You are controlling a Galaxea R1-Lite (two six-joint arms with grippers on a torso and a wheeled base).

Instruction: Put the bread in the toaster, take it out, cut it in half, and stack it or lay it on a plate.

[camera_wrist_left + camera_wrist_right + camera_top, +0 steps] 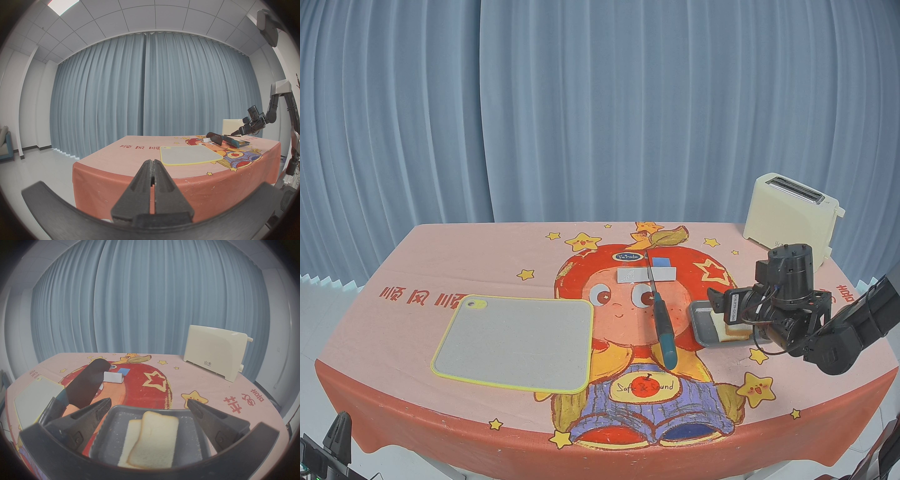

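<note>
Bread [153, 440], two slices, lies in tray [193, 440] below spread right gripper [148, 404]; left gripper [153, 162] clenched shut. Toaster [215, 351] has a small dark label.

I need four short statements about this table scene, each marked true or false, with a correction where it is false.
1. The right gripper is open above the tray that holds the bread. True.
2. One slice of bread stands in the toaster. False: both slices lie in the tray.
3. The knife lies on the cutting board. False: it lies on the tablecloth, between the cutting board and the tray.
4. The left gripper is shut. True.
</note>
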